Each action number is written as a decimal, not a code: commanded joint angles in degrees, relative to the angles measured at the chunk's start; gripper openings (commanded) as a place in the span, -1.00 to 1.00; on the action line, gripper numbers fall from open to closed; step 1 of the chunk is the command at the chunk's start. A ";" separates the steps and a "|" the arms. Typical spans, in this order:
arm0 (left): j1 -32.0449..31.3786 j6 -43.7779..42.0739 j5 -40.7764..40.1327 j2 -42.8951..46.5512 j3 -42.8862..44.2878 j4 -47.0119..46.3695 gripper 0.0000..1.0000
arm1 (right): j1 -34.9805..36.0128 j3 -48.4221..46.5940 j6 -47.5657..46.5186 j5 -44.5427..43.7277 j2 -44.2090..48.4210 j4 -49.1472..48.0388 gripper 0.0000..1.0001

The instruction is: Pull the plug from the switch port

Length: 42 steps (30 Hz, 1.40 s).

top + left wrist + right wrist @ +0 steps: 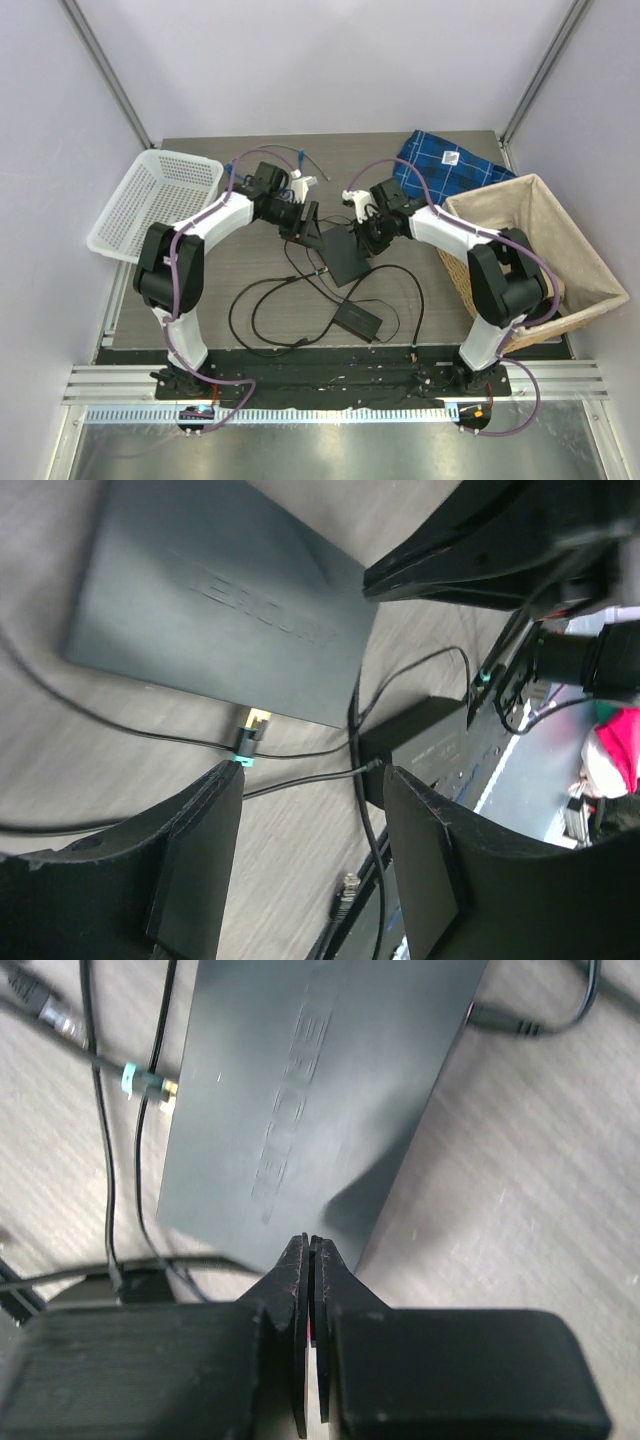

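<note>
We look down on a grey wood-grain worktop. A lined wicker basket sits at its right edge and a white plastic basket at its left. Two white arms reach inward from the near edge and meet over the middle.

Between them lies the switch, a flat dark grey box. A smaller black power brick lies nearer the arm bases, among loops of thin black cord.

The left tool is released, its two fingers spread wide and hovering just short of one long edge of the switch. The right tool is clenched with nothing visible between its fingers. Its tips are over a narrow end of the box, and we cannot tell whether they press on it.

The plug has a teal collar and a pale gold tip. It sits seated in the switch port on that long edge, roughly in line with the gap between the left fingers.

We judge the grasp has not yet been made. The switch looks light, so if the right tool is not pinning it, a pull could drag the whole box along. A black cord runs just beside the plug, so the closing fingers could trap it too. Gripping the cable instead of the plug body could strain it.
</note>
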<state>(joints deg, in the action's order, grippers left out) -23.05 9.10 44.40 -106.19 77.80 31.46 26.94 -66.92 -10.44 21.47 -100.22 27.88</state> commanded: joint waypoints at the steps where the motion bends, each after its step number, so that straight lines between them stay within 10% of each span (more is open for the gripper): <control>1: -0.86 1.44 -1.51 3.09 -0.98 -3.34 0.25 | 0.22 3.63 -0.46 -1.00 4.60 -0.02 -0.98; 42: -0.95 -8.14 5.52 -13.43 5.61 3.69 -0.07 | 0.13 3.90 7.54 1.82 3.03 -1.69 -0.98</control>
<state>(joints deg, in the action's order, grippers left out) -24.14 2.28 46.83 -118.91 82.54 34.30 26.94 -62.52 -4.01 26.00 -94.41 28.32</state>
